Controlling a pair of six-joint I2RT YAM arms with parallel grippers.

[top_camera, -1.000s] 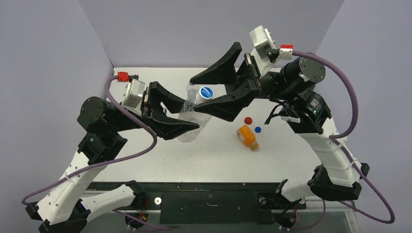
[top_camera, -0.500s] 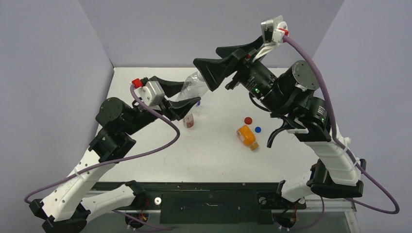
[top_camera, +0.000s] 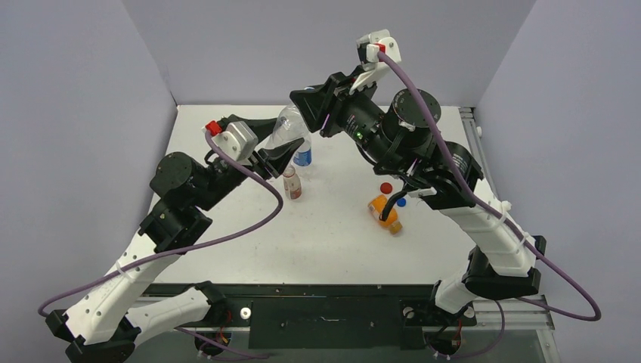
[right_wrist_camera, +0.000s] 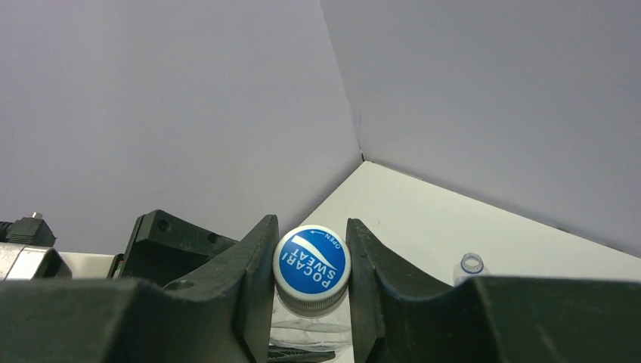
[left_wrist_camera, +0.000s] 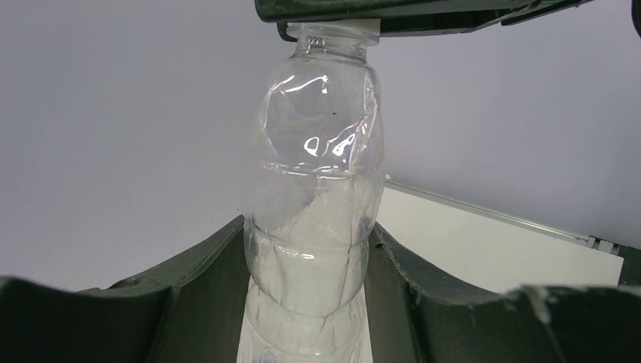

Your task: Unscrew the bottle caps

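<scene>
Left tool (left_wrist_camera: 306,246) grips clear bottle (left_wrist_camera: 314,151) (right tool (right_wrist_camera: 310,231) pinches cap (right_wrist_camera: 311,262)).

Both arms raised and bent inward, left claw (left_wrist_camera: 305,295) clamped tight, right claw (right_wrist_camera: 311,266) pinched closed just above it

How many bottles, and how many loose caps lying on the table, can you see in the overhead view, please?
Bottles: 4 (clear bottle, blue-labelled bottle, red-labelled bottle, orange bottle)
Loose caps: 2 (red cap, blue cap)
Total: 6
</scene>
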